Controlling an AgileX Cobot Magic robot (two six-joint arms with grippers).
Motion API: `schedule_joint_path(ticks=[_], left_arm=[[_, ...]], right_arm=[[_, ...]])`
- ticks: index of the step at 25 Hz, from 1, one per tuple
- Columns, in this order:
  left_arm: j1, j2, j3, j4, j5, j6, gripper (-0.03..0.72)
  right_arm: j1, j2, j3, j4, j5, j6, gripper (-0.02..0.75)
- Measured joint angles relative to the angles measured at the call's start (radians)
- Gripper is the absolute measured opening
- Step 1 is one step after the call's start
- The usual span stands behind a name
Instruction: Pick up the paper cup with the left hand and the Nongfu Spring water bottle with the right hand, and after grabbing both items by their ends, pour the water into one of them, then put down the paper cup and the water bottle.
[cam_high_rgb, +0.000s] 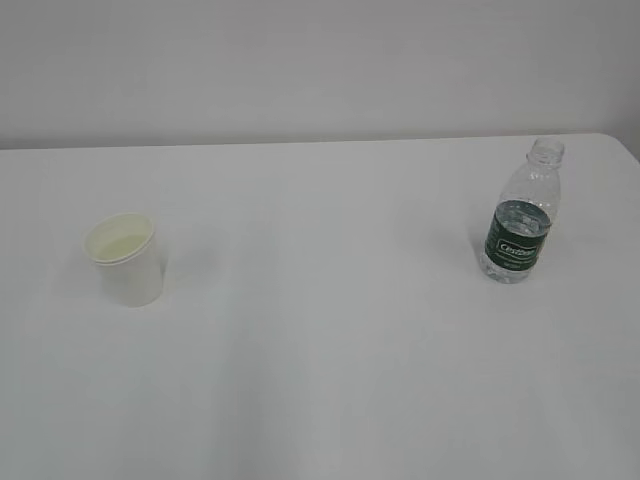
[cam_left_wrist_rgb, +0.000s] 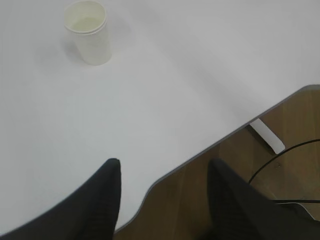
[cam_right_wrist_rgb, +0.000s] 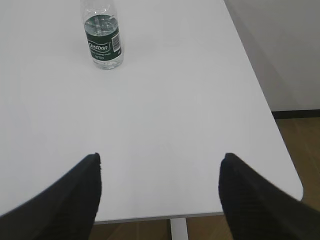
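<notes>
1. The paper cup (cam_high_rgb: 126, 258) stands upright at the left of the white table (cam_high_rgb: 320, 330); the C'estbon water bottle (cam_high_rgb: 522, 215) stands upright far to the right, well apart from it.
2. The left hand (cam_left_wrist_rgb: 162, 175) is spread and empty at the table's near edge, well short of the cup. The right hand (cam_right_wrist_rgb: 160, 170) is also spread wide and empty, well short of the bottle.
3. Risk: the cup looks light, so a jaw nudging its wall would likely tip or slide it.
4. Risk: the bottle has no cap; knocking it would likely spill the water (cam_right_wrist_rgb: 102, 27).
5. Hidden: neither arm appears in the exterior view. The bottle's neck is cut off in the right wrist view. Whether the cup holds liquid is unclear.
</notes>
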Motion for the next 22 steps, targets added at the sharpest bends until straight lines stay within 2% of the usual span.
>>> schedule_joint_path(ticks=[22], left_arm=[[0.0, 0.0, 0.0, 0.0, 0.0, 0.0, 0.389]], right_arm=[[0.0, 0.0, 0.0, 0.0, 0.0, 0.0, 0.554]])
